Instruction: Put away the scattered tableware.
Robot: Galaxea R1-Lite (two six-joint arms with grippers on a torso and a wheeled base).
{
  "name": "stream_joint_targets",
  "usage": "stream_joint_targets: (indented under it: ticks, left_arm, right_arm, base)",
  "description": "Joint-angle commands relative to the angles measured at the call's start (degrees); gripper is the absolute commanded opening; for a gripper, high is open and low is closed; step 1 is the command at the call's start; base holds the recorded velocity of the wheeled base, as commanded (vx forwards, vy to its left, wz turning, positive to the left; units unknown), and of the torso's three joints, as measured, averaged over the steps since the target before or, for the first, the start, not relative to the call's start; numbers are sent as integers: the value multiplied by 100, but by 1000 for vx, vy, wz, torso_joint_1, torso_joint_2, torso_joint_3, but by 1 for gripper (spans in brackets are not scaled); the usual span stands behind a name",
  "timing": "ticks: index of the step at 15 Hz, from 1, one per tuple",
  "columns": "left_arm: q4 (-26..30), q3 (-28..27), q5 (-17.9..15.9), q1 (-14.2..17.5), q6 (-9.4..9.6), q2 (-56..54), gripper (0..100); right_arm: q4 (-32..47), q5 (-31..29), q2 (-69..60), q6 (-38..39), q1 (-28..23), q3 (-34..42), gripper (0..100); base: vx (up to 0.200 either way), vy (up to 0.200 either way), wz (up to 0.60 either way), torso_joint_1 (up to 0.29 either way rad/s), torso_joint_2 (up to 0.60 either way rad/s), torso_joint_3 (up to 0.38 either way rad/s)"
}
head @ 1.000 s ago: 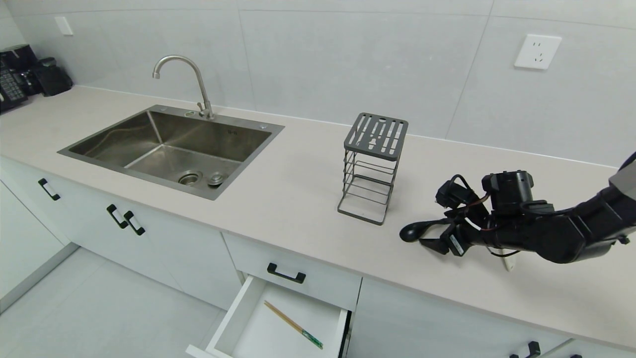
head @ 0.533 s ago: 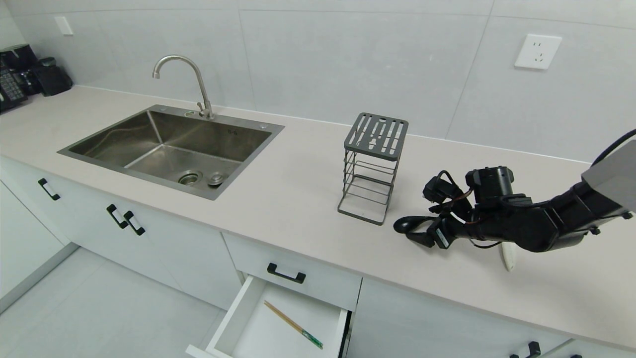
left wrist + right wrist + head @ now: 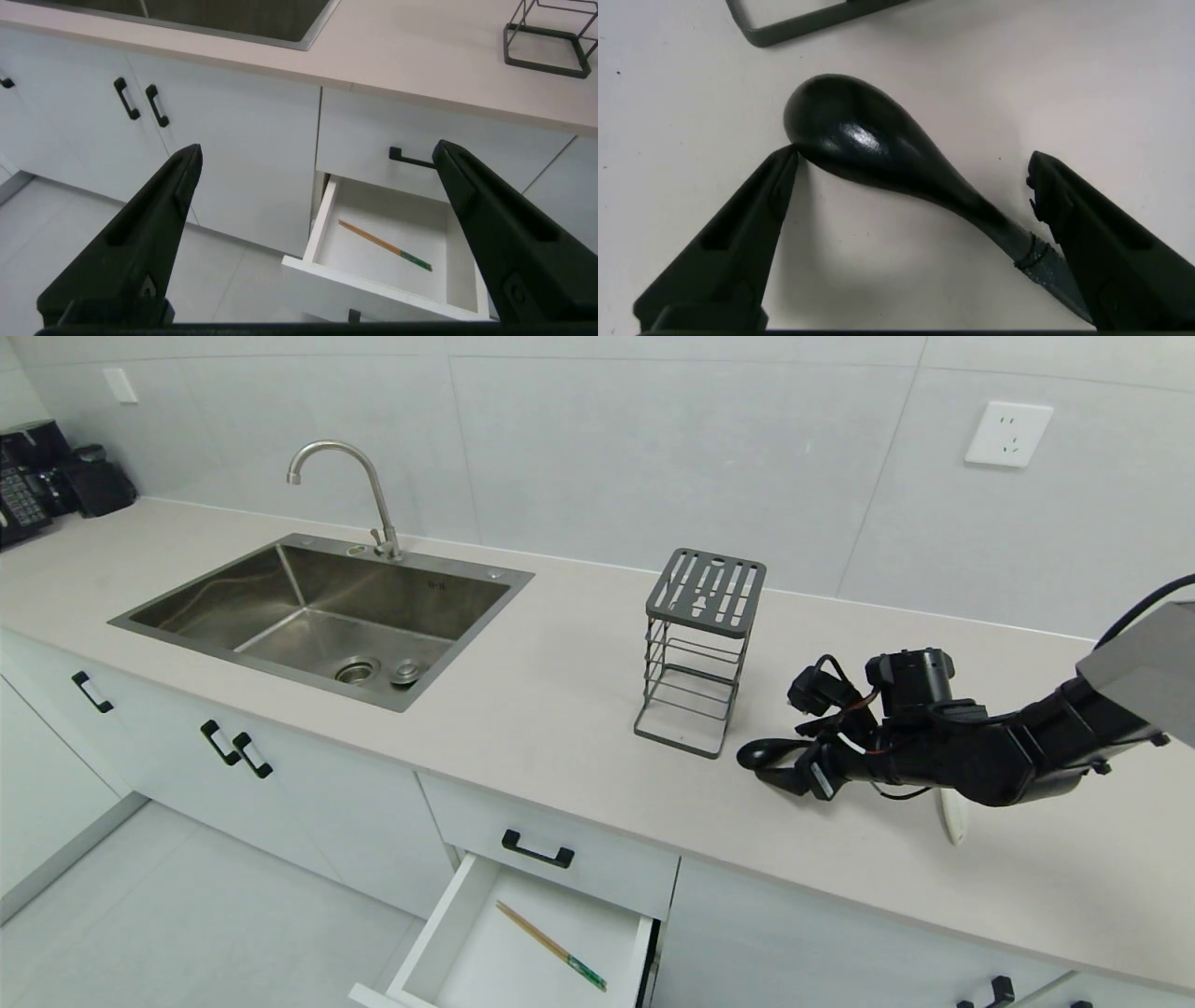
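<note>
A black spoon [image 3: 758, 753] lies on the pale counter just to the right of the wire rack [image 3: 700, 653]. My right gripper [image 3: 792, 767] is low over it and open. In the right wrist view the spoon [image 3: 868, 140] sits between the spread fingers, with its bowl against one fingertip [image 3: 775, 187] and its handle running past the other. A white spoon [image 3: 950, 817] lies on the counter, partly hidden under my right arm. Below the counter an open white drawer [image 3: 448, 933] holds a pair of chopsticks [image 3: 551, 947]. My left gripper [image 3: 318, 154] hangs open in front of the cabinets, above the drawer [image 3: 313, 247].
A steel sink [image 3: 187, 635] with a tap [image 3: 341, 476] is set into the counter at the left. Black appliances [image 3: 47, 476] stand at the far left. Cabinet doors with black handles [image 3: 233, 747] run under the counter. The rack's base [image 3: 813, 23] lies just to the left of the spoon.
My right gripper has moved left and slightly away, toward the rack, and the black spoon has shifted with it. The white spoon and the drawer have stayed put.
</note>
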Motion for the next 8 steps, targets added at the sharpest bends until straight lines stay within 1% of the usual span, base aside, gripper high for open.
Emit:
stream_joint_targets:
  ticks: [1, 8]
  left_arm:
    - [-1, 1, -2, 1, -2, 7, 100]
    - [-1, 1, -2, 1, -2, 7, 100]
  right_arm:
    - [10, -16, 62, -9, 11, -19, 0]
    - [10, -16, 18, -27, 29, 122, 0]
  base:
    - [0, 0, 0, 0, 0, 0]
    - [0, 0, 0, 0, 0, 0]
